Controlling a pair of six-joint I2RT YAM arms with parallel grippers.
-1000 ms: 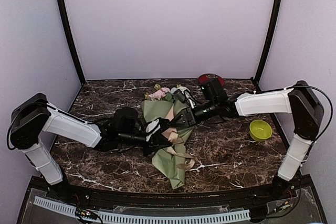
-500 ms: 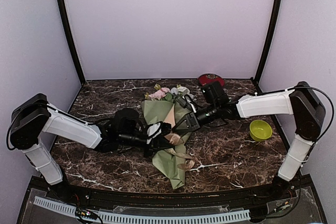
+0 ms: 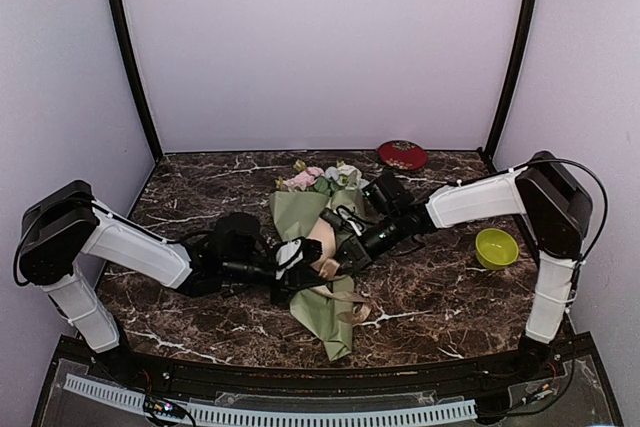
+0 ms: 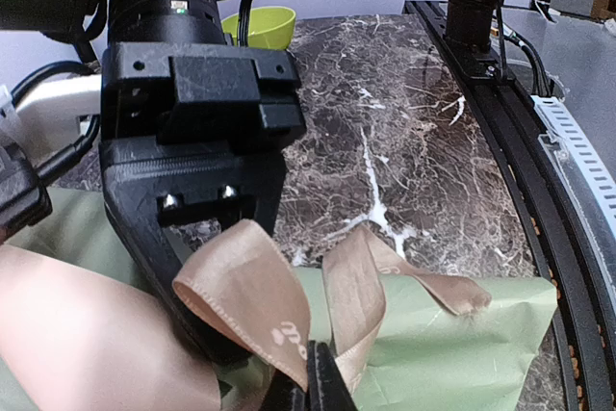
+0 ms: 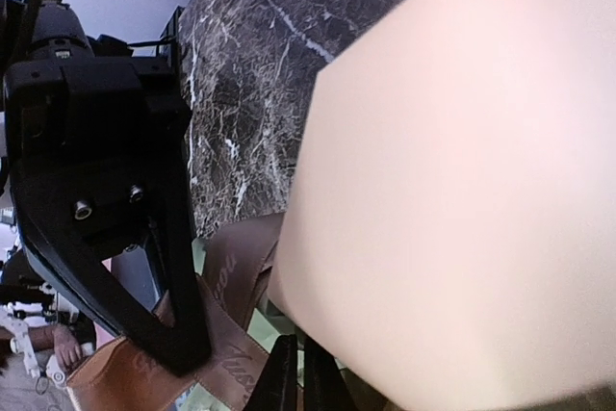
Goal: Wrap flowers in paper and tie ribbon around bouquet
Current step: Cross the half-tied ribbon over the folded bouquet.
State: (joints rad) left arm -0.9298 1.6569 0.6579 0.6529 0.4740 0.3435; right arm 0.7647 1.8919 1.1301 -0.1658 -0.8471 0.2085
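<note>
The right tool (image 3: 340, 253) has swung in and pressed shut beside the left tool (image 4: 313, 387), which pinches the ribbon (image 4: 250, 286) over the bouquet (image 3: 325, 319). Tying looks underway, but I cannot tell whether the right tool grips ribbon.

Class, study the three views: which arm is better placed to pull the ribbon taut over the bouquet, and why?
Probably left. The left gripper is plainly shut on the ribbon over the bouquet. The right gripper is shut too, but the tan paper flap hides what it pinches.
</note>
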